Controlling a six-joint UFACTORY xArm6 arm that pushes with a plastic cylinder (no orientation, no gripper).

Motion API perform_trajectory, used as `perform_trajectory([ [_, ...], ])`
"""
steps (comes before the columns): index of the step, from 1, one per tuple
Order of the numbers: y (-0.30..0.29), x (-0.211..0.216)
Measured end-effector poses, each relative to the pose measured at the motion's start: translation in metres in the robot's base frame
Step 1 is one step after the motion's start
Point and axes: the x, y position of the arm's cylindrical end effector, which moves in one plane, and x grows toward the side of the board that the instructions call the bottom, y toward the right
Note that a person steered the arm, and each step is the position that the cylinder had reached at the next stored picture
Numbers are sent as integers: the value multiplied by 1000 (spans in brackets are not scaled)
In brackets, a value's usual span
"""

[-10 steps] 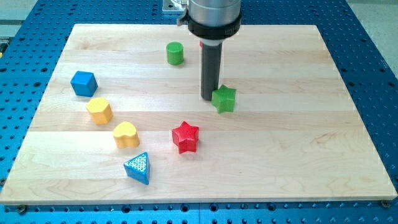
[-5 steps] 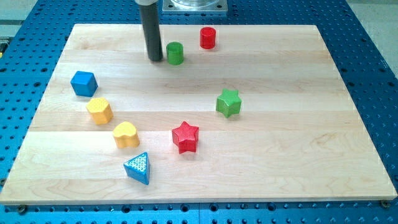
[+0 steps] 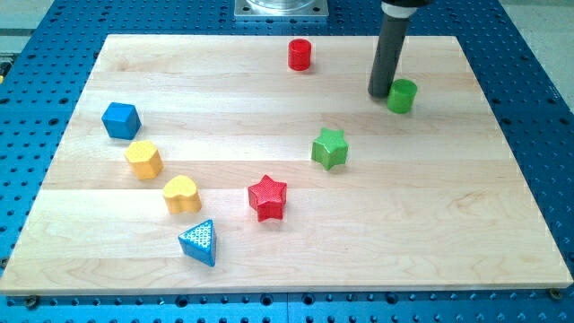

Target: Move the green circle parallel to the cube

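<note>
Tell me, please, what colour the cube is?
Blue; the cube shows plainly in the camera view.

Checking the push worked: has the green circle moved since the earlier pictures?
Yes. The green circle went toward the view's right, from left of the red circle to right of it; my tip sits at its left.

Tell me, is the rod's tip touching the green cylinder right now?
Cannot tell. In the camera view, my tip sits right at the green cylinder's left side, with no clear gap or contact showing.
</note>
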Motion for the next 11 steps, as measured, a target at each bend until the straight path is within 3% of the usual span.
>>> perform_trajectory([
  [1,38,-8],
  [2,33,23],
  [4,6,42],
  [5,71,59],
  [6,55,84],
  [9,11,68],
  [10,19,122],
  [11,4,117],
])
